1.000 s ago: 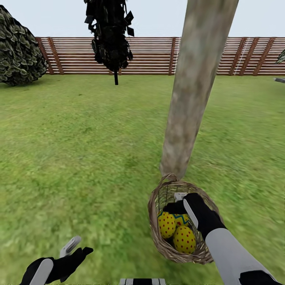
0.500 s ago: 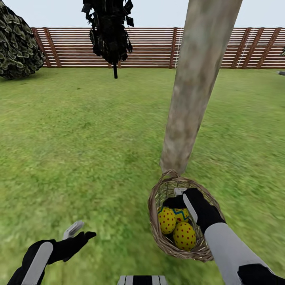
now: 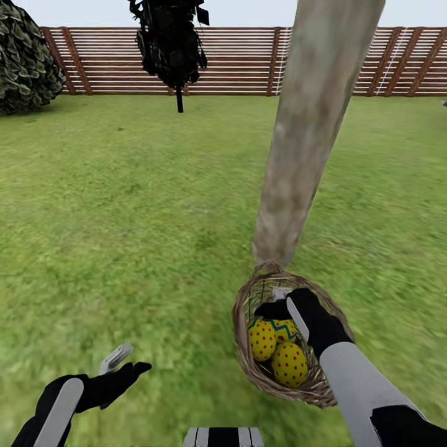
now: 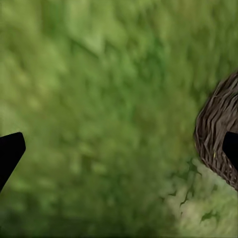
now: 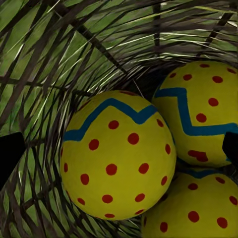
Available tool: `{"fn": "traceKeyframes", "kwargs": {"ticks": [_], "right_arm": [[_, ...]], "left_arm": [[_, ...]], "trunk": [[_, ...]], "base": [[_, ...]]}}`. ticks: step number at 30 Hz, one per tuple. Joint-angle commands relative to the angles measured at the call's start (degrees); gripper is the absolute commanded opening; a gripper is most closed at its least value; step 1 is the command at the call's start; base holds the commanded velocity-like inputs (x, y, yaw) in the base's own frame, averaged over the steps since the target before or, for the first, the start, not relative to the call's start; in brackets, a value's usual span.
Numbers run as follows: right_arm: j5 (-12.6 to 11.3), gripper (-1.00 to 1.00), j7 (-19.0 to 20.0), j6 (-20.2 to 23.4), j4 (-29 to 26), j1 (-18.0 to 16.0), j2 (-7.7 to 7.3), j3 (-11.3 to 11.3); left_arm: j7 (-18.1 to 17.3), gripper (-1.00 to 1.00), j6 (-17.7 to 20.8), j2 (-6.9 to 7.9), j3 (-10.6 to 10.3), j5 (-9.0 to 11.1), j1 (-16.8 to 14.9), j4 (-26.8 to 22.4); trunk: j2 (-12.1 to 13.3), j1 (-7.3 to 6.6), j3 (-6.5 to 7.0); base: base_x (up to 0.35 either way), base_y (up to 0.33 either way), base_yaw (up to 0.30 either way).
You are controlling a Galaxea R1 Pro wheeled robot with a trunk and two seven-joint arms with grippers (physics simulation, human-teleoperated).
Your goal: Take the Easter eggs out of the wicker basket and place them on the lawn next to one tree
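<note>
There are three Easter eggs (image 3: 288, 364) (image 3: 262, 339) (image 3: 285, 329), all inside one wicker basket (image 3: 243, 347). One thick pale tree (image 3: 304, 136) stands on the lawn, with one slim dark tree (image 3: 171, 43) and one bush (image 3: 25, 59). Two pincers are seen, left (image 3: 124, 363) and right (image 3: 279, 301).

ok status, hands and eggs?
Right hand open, inside wicker basket, above three eggs. Left hand open, empty, over lawn. Tree just behind basket.

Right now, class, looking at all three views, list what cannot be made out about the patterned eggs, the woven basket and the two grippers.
- Third yellow red-dotted egg: head view, mostly hidden by the right gripper.
- Brown wicker basket: left wrist view, cut off by the frame edge.
- Right gripper's fingertips: right wrist view, just dark corners, so no egg contact is visible.
- Pale mottled tree trunk: head view, its top is cut off.
</note>
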Motion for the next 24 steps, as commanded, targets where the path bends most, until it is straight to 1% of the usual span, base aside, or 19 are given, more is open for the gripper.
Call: {"fn": "traceKeyframes", "kwargs": {"ticks": [1, 3, 5, 6, 7, 9, 10, 12, 17, 24], "right_arm": [[-0.4, 1.00, -0.2, 0.2, -0.1, 0.0, -0.01, 0.1], [-0.4, 1.00, -0.2, 0.2, 0.0, -0.1, 0.10, 0.1], [-0.3, 1.00, -0.3, 0.2, 0.1, -0.2, 0.84, 0.1], [-0.2, 1.00, -0.3, 0.2, 0.3, -0.5, 1.43, 0.1], [-0.1, 1.00, -0.3, 0.2, 0.4, -0.6, 1.65, 0.1], [0.0, 1.00, -0.3, 0.2, 0.5, -1.1, 2.05, 0.1], [0.0, 1.00, -0.3, 0.2, 0.6, -1.3, 2.25, 0.1], [0.1, 1.00, -0.3, 0.2, 0.6, -1.4, 2.33, 0.1], [0.1, 1.00, -0.3, 0.2, 0.6, -1.5, 2.42, 0.1], [0.1, 1.00, -0.3, 0.2, 0.6, -1.5, 2.42, 0.0]], "left_arm": [[0.5, 1.00, 0.3, 0.04, 0.1, 0.6, -0.1, -0.1], [0.4, 1.00, 0.6, 0.16, 0.1, 0.6, -0.4, -0.1], [0.3, 1.00, 0.9, 0.85, 0.2, 0.8, -2.2, -0.1], [0.4, 1.00, 1.0, 1.14, 0.1, 0.8, -3.0, -0.1], [0.5, 1.00, 1.1, 1.18, 0.1, 0.7, -3.3, -0.2], [1.8, 1.00, 1.2, 1.24, -0.2, 0.9, -3.9, -0.2], [3.1, 1.00, 1.2, 1.24, -0.4, 1.1, -4.2, -0.2], [3.6, 1.00, 1.2, 1.26, -0.4, 1.2, -4.4, -0.2], [4.4, 1.00, 1.2, 1.20, -0.5, 1.2, -4.5, -0.2], [4.6, 1.00, 1.0, 1.19, -0.5, 1.2, -4.5, -0.1]], "trunk": [[0.0, 0.01, -0.27], [-0.1, 0.06, -0.72], [-0.1, 0.11, -1.16], [-0.1, 0.14, -1.38], [-0.1, 0.17, -1.60], [-0.1, 0.22, -2.05], [-0.2, 0.24, -2.27], [-0.2, 0.30, -2.71], [-0.2, 0.30, -2.71], [-0.2, 0.30, -2.71]], "base": [[0.000, 0.000, 0.000], [0.000, 0.000, 0.000], [0.000, 0.000, 0.000], [0.000, 0.000, 0.000], [0.000, 0.000, 0.000], [0.000, 0.000, 0.000], [0.000, 0.000, 0.000], [0.000, 0.000, 0.000], [0.000, 0.000, 0.000], [0.000, 0.000, 0.000]]}}
